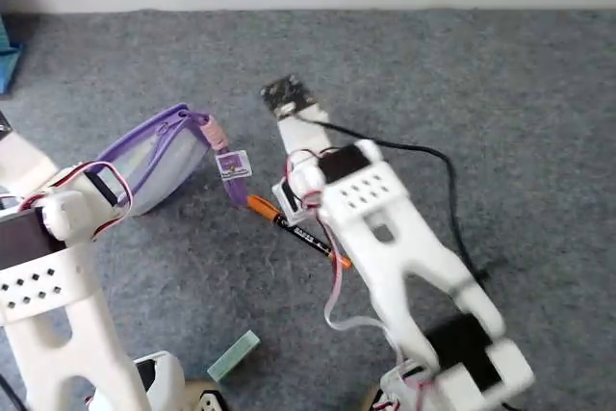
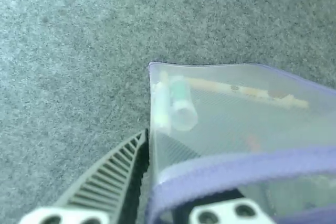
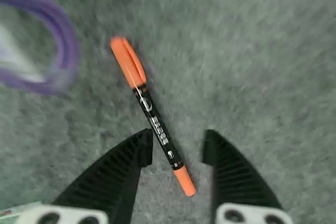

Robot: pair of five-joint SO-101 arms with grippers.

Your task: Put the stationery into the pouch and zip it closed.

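Observation:
The translucent pouch (image 1: 159, 156) with purple trim is held up off the grey carpet at the left, its mouth facing up. My left gripper (image 2: 149, 192) is shut on its edge. Through its wall I see a pale green-and-white stick (image 2: 178, 103) and a long cream item (image 2: 247, 90). A black pen (image 3: 152, 119) with an orange cap lies on the carpet just right of the pouch. My right gripper (image 3: 176, 145) hangs open over the pen's tail end, one finger on either side, apart from it. In the high view the right arm (image 1: 366, 209) covers part of the pen (image 1: 279, 218).
A pale green eraser (image 1: 234, 356) lies on the carpet near the front, between the two arm bases. A pink zipper pull with a small tag (image 1: 231, 166) hangs from the pouch's right end. A black cable (image 1: 433, 156) runs along the right arm. A white wall borders the far side.

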